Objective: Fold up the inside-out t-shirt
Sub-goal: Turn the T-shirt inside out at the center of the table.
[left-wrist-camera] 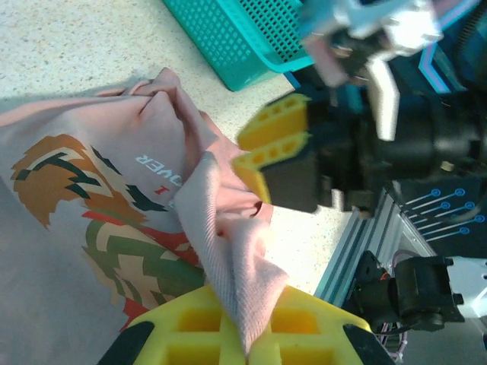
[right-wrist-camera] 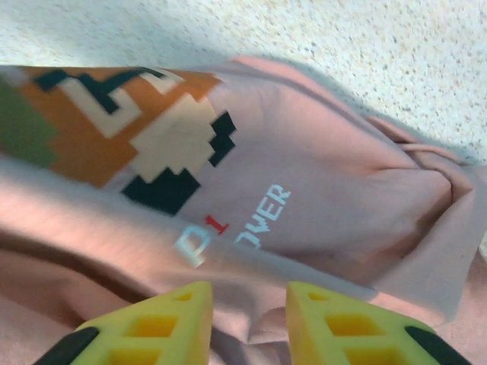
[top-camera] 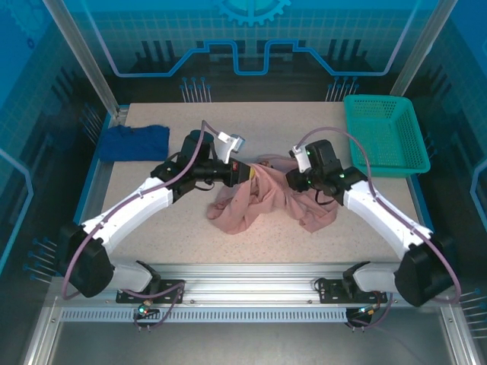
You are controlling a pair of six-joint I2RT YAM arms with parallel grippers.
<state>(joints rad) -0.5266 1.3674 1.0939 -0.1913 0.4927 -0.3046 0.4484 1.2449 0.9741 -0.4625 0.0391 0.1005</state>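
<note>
Luckily, the left hand [left-wrist-camera: 242, 334] pinched the soft dusty-pink t-shirt [top-camera: 251, 201] tight; the right hand [right-wrist-camera: 247, 312] had its fingers apart and probably needed a firm edge grip before pulling flat.

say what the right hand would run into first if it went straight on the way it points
The right hand would meet the dusty-pink soft fabric t-shirt first: its printed area lies directly ahead of the parted fingertips, seemingly very close, though depth is hard to judge.
</note>
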